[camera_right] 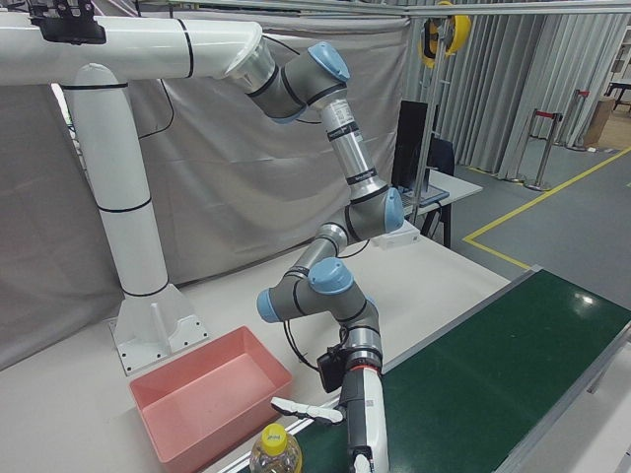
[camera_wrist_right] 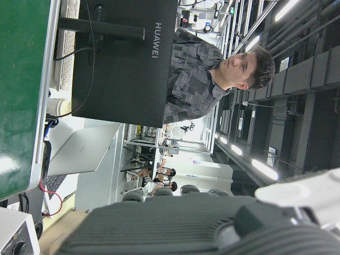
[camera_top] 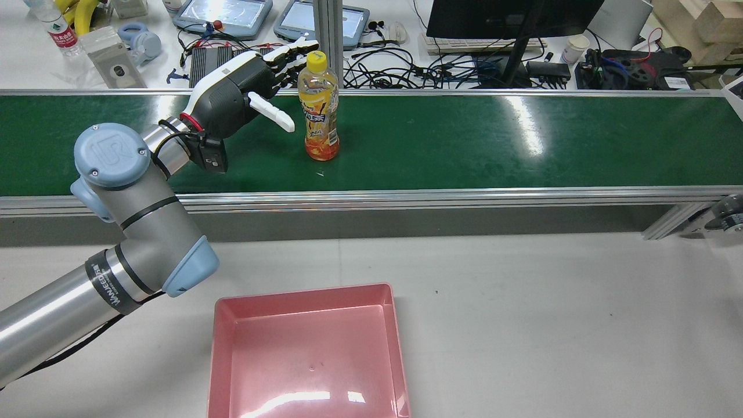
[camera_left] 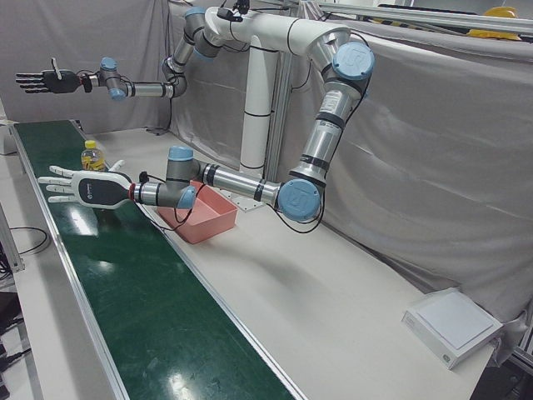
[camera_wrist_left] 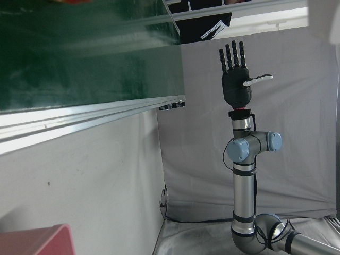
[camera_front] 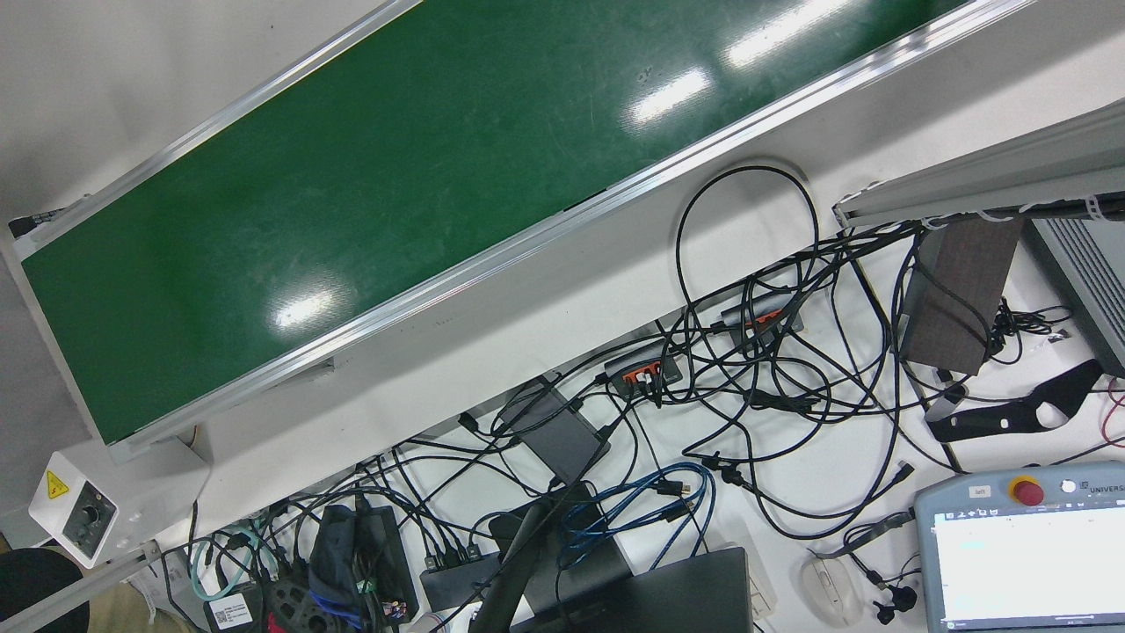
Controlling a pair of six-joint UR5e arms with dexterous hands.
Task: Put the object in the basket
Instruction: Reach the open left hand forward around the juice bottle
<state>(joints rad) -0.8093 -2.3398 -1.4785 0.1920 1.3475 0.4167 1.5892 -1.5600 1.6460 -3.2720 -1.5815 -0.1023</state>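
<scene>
A robot's left hand [camera_top: 246, 90] hovers with fingers spread and holding nothing just beside an upright orange-drink bottle [camera_top: 318, 107] on the green conveyor belt [camera_top: 464, 139], the thumb pointing toward the bottle's label but apparently not yet touching it. The bottle, yellow-capped and filled with orange liquid, stands alone near the belt's middle, well apart from the pink basket [camera_top: 307, 354] waiting empty on the white tabletop [camera_top: 551, 313] on the near side of the belt. The right hand [camera_left: 46, 81] is raised high and away from the work, fingers extended and grasping nothing, as the left-front view and the left hand camera both show.

The grasp has not begun, and the risks lie in the approach. The bottle is tall and narrow on a smooth belt, so a thumb or fingertip arriving first on one side would likely push it over or send it skidding toward the far rail before the fingers can wrap it. A grip taken too high, near the cap, could let the heavy lower half swing and slip out during the lift. The carry must also clear the belt's aluminium rail [camera_top: 406, 197] on the way to the basket; a low path could knock the bottle's base against it. Whether the belt is moving cannot be told from these views.
</scene>
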